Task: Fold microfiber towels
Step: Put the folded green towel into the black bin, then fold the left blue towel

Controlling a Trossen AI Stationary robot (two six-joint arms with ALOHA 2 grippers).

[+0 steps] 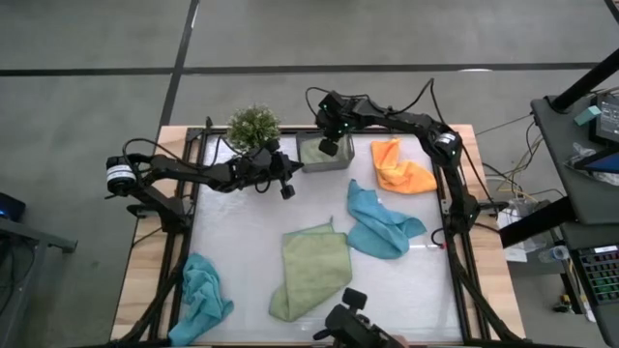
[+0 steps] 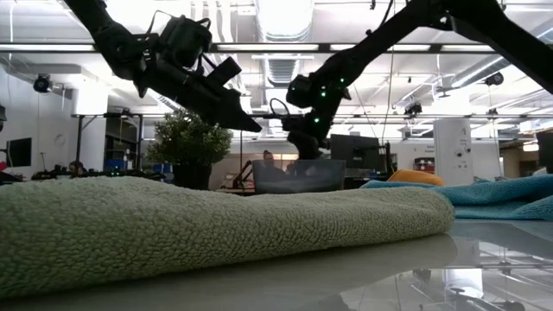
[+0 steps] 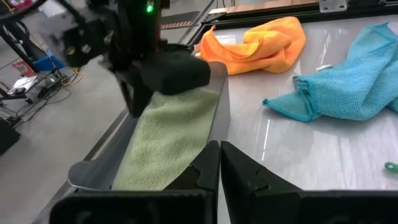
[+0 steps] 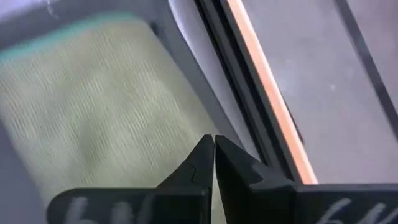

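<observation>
A grey bin (image 1: 324, 152) at the table's far edge holds a light green towel (image 3: 168, 143). My right gripper (image 1: 329, 145) is shut and points down over the bin's far end; its tips (image 4: 213, 146) are just above that towel. My left gripper (image 1: 287, 191), also shut with nothing in it, hangs above the table just left of the bin, near its rim (image 3: 219, 155). On the table lie an orange towel (image 1: 401, 169), a teal towel (image 1: 382, 222), a light green towel (image 1: 309, 271) and a second teal towel (image 1: 198, 295). My right gripper stands with shut fingers over the green towel in the bin (image 4: 93, 112), coming from above; I cannot tell whether the tips touch the cloth.
A potted plant (image 1: 253, 126) stands at the far edge, left of the bin and just behind my left arm. A dark frame (image 1: 450, 193) borders the white table top. Bare table lies between the bin and the light green towel.
</observation>
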